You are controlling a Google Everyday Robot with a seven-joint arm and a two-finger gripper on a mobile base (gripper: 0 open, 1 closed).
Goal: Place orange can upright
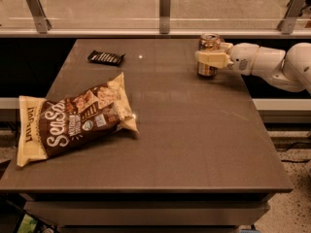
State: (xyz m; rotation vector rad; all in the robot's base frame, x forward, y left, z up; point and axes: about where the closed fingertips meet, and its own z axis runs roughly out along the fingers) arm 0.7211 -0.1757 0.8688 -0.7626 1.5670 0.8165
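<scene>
My tool is clamped round the orange can, upright at the far right of the table; I'd seat its base flat, then release gently.

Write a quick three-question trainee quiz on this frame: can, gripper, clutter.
1. True or false: the orange can lies on its side.
2. The gripper is: A) over the chip bag; B) closed around the orange can; C) on the dark wrapper.
3. Which lies nearer the orange can: the chip bag or the dark wrapper?
Key: 1 false, it is upright; 2 B; 3 the dark wrapper.
</scene>
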